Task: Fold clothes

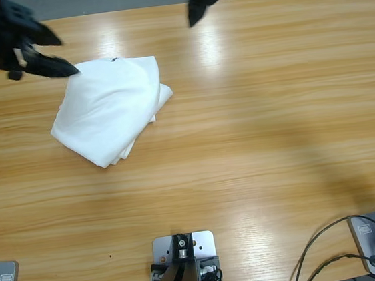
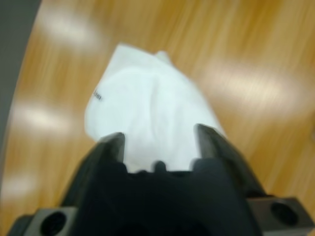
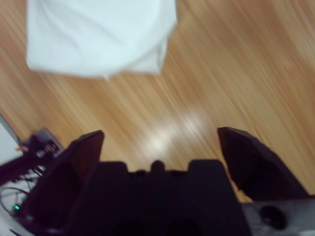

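We judge the shirt (image 1: 110, 108) already folded compact on the worktop (image 1: 254, 140); both grippers, left (image 1: 55, 64) and right (image 1: 197, 8), gape empty.

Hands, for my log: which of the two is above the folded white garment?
The left hand, open high above the folded white garment. The right hand, also open, hangs apart over bare table.
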Robot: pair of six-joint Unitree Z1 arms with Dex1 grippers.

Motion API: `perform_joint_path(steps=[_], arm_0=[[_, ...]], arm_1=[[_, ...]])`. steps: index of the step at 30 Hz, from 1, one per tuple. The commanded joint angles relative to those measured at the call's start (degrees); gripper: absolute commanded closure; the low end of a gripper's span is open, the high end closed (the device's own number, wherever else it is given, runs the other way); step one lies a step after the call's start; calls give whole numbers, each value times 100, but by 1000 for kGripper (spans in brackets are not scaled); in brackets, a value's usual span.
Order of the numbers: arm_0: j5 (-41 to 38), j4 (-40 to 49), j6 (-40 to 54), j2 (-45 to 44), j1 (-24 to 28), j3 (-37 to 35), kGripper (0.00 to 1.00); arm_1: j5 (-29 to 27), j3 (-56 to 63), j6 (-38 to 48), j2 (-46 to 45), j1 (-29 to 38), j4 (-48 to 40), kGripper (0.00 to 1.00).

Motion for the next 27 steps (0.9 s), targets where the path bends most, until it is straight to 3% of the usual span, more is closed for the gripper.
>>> perform_joint_path(steps=[1,6,15,21,24,27], arm_0=[[-299,1759,2707,2525,-754,-2212,36],[-155,1976,2835,2982,-819,-2940,36],[-13,2037,3768,3831,-1121,-2966,36],[256,2028,3826,4192,-1308,-2945,46],[335,2000,3849,4248,-1018,-2741,42],[360,1897,3865,4107,-278,-2495,41]], arm_1=[[-165,3163,-547,-1774,-1149,-1167,0],[-147,4458,-514,-2340,-1187,-1951,0],[-156,4989,-414,-2330,-1203,-2317,0],[-156,5105,-354,-2263,-1263,-2415,0],[-156,5288,-294,-2284,-1286,-2550,0],[-156,5437,-273,-2305,-1293,-2642,0]])
